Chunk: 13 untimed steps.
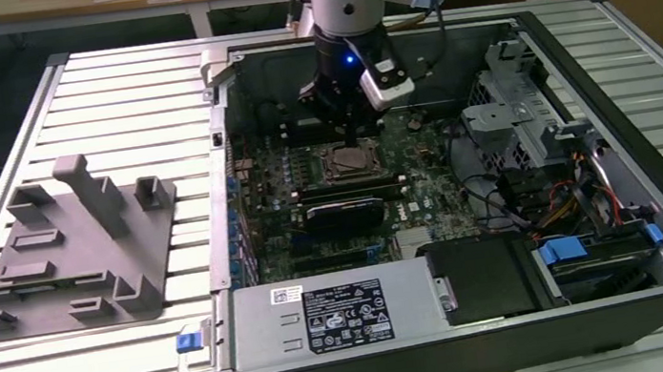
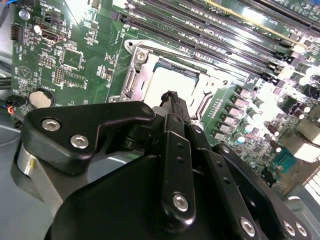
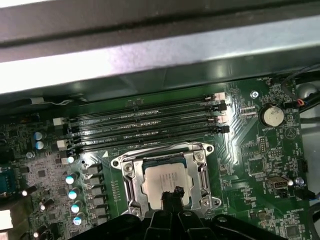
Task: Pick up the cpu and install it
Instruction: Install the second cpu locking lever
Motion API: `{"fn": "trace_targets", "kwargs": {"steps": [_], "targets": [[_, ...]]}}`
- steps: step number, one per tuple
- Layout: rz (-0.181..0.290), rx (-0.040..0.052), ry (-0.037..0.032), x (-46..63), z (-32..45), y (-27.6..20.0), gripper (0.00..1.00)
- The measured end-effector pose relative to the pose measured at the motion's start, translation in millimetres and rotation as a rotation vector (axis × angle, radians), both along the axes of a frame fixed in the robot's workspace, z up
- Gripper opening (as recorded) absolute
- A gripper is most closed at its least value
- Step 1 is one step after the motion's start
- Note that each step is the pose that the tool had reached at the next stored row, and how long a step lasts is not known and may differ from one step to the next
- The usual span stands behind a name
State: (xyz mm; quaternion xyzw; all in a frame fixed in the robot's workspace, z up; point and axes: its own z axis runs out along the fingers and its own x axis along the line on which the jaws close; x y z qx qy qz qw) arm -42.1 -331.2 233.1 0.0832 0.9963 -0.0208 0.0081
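The cpu [image 3: 166, 180] is a small flat square chip with a pale silver-white metal top. In both wrist views it lies flat inside the square socket [image 3: 167, 177] on the green motherboard [image 3: 250, 165], its lid framed on all sides by the socket's bright metal frame. In the second wrist view the cpu [image 2: 172, 82] reflects light evenly and shows a thin darker edge where it meets the frame [image 2: 135, 75]. One cpu is visible, and one socket.

The gripper [image 3: 172, 192] is directly above the cpu. In the first wrist view its dark tip overlaps the chip's edge at the 6 o'clock side of the lid. The fingers [image 2: 172, 102] appear drawn together into a single narrow tip in both wrist views, with no object seen between them. Whether the tip touches the lid cannot be determined.

Four long memory slots [image 3: 145, 122] run parallel beside the socket, at 12 o'clock from it in the first wrist view. One round coin battery [image 3: 272, 116] sits at 2 o'clock from the socket in that view.

In the exterior view, one arm [image 1: 347, 11] reaches down into one open computer case [image 1: 645, 231], with the gripper [image 1: 350, 131] just above the socket [image 1: 347, 160]. One grey plastic tray [image 1: 61, 270] with upright posts rests on the slatted table [image 1: 102, 101], at 9 o'clock from the case and well apart from it.
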Motion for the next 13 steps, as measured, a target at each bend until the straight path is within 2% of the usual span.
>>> {"fn": "trace_targets", "kwargs": {"steps": [3, 8, 13], "targets": [[0.000, 0.0000, 0.0000, 0.0, 2.9, 0.0, 0.11], [0.000, -0.0002, 0.0001, 0.0, 3.2, -0.4, 0.11], [0.000, 0.0000, 0.0000, 0.0, 3.1, -4.4, 0.11]]}}
